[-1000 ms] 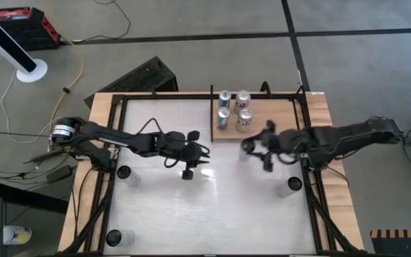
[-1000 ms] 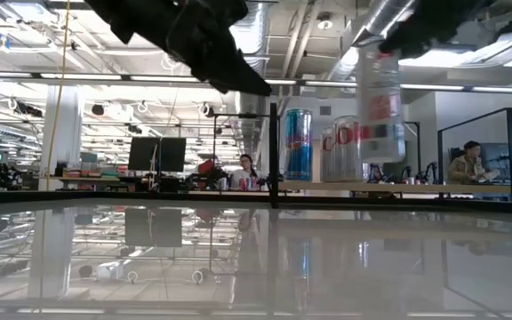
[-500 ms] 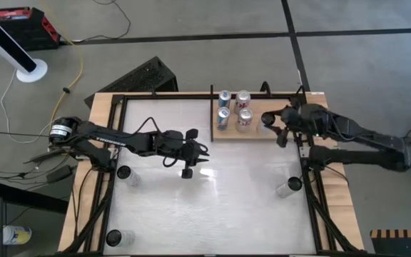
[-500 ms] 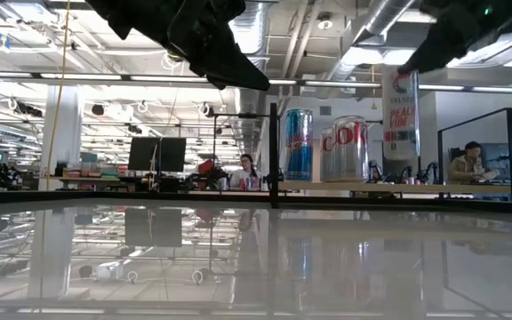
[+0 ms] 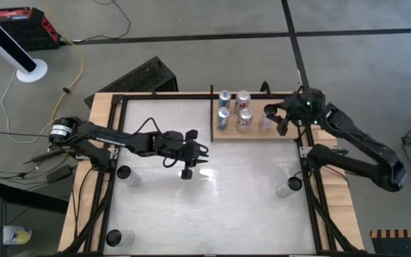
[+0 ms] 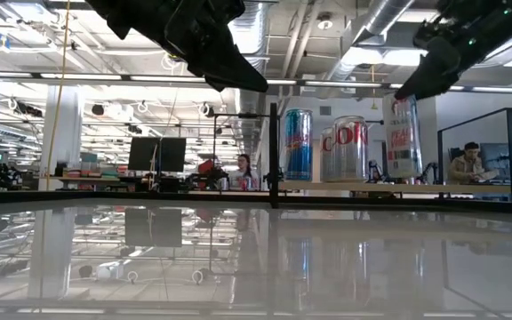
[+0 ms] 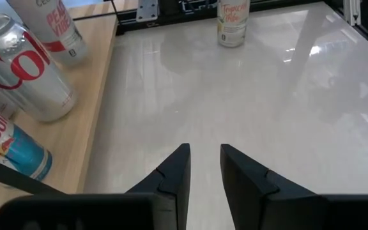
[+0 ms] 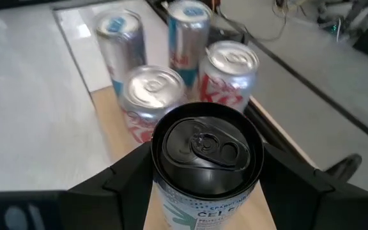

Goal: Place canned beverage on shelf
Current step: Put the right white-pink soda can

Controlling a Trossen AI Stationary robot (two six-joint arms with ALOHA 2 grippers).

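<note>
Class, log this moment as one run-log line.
right gripper: shut on can, over shelf | shelf: four cans | left gripper: waiting mid-table, empty

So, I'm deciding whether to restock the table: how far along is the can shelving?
Four cans already stand on the shelf. The right gripper holds a fifth can over the shelf beside them; whether it touches the wood is unclear. Three more cans stand on the table. The left gripper hangs empty mid-table, nearly closed.
</note>
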